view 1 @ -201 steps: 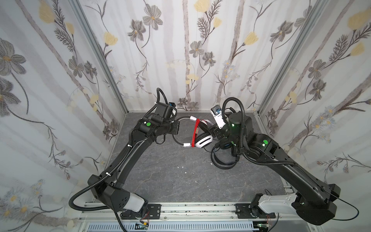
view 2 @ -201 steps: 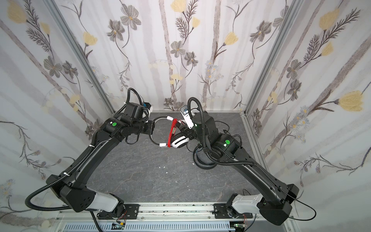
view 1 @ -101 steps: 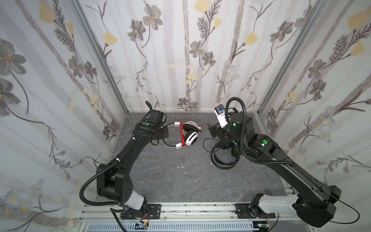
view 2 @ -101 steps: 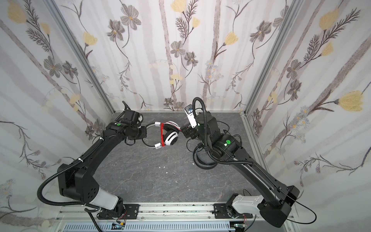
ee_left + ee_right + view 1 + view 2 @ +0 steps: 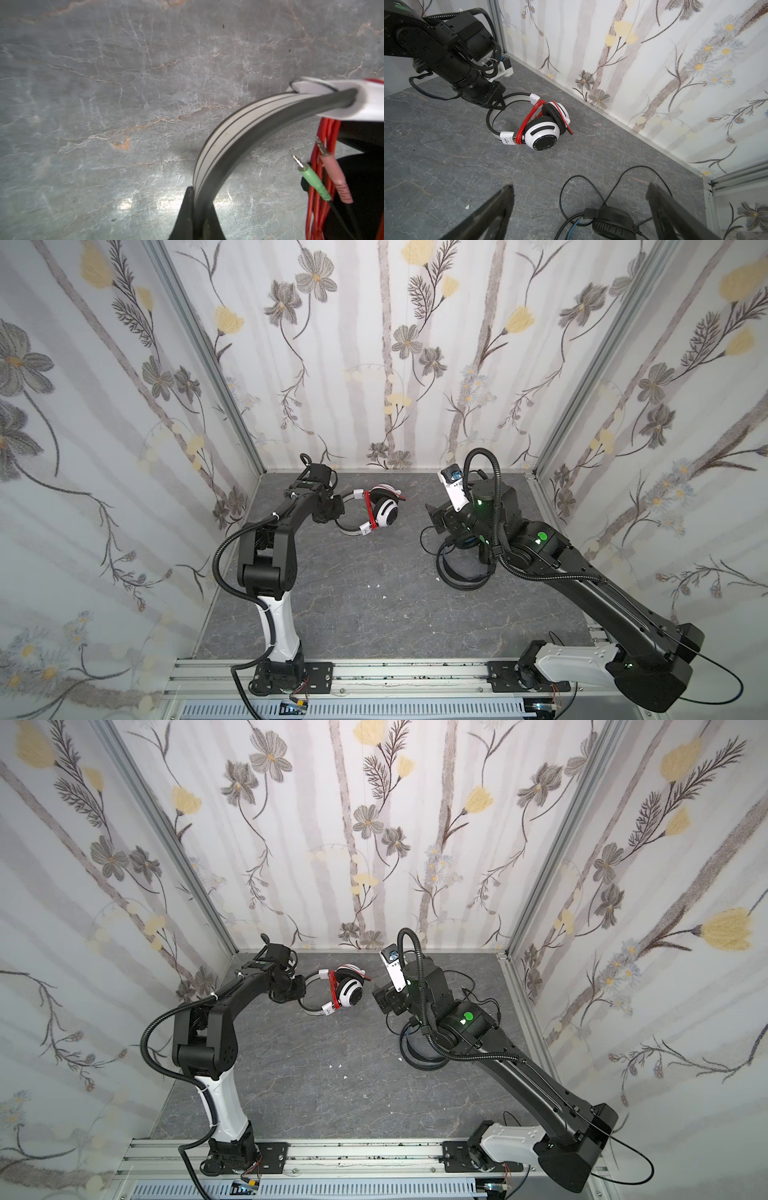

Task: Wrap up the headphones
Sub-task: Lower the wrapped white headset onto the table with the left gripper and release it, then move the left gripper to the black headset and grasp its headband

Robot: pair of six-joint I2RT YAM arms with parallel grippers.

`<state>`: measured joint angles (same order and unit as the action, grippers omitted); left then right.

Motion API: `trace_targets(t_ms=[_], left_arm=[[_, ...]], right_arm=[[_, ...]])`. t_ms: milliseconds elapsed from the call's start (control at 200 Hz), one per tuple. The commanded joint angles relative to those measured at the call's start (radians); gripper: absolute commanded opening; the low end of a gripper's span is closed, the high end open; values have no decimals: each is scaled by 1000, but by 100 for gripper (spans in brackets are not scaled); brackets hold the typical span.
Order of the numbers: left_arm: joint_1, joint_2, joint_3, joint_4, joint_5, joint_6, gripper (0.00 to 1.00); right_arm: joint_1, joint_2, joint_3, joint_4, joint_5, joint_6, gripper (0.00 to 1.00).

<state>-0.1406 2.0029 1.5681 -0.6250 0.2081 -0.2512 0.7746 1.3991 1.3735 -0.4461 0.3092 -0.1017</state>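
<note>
The white headphones (image 5: 384, 512) (image 5: 349, 992) (image 5: 542, 131) have black ear pads and a red cord (image 5: 527, 118) wound round the band near the cups. They sit low at the back left of the table. My left gripper (image 5: 338, 509) (image 5: 302, 992) (image 5: 199, 199) is shut on their headband (image 5: 224, 141). The black headphones (image 5: 459, 572) (image 5: 419, 1054) (image 5: 612, 223) lie on the table at the right, their black cord loose in loops, partly hidden under my right arm. My right gripper (image 5: 434, 516) (image 5: 381, 1002) (image 5: 579, 187) hangs open above them and holds nothing.
Green and pink audio plugs (image 5: 311, 178) hang by the red cord. Small white scraps (image 5: 376, 585) lie mid-table. The floral back wall (image 5: 633, 62) stands close behind the white headset. A metal rail (image 5: 374, 672) runs along the front edge.
My left arm has carried the white headset left and back, toward the back-left corner. My right gripper has sunk slightly and its jaws have spread wider.
</note>
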Motion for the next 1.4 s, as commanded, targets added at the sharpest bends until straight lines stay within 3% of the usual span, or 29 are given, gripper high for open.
trace_targets(t_ms=[0,295,789,1024,1234,1394], left_arm=[[1,29,17,44,69,0,0],[0,101,29,34,17,1,3],[1,76,18,18,-53,-13,64],[-16,-91,-66,-16,-116,-25,80],[-173,-311,-182,-65,-174,-111,83],[-406,-354,-194,-24,-132,-259,83]], right_arm=[[-4,1,-5,30,-13,22,100],[-8,15,-11,39,-35,34,100],[-12,19,-20,43,-41,39,100],[-17,8,-43,52,-34,47,100],[-52,11,-79,66,-43,76,100],[-161,-1,-125,64,-88,165,100]])
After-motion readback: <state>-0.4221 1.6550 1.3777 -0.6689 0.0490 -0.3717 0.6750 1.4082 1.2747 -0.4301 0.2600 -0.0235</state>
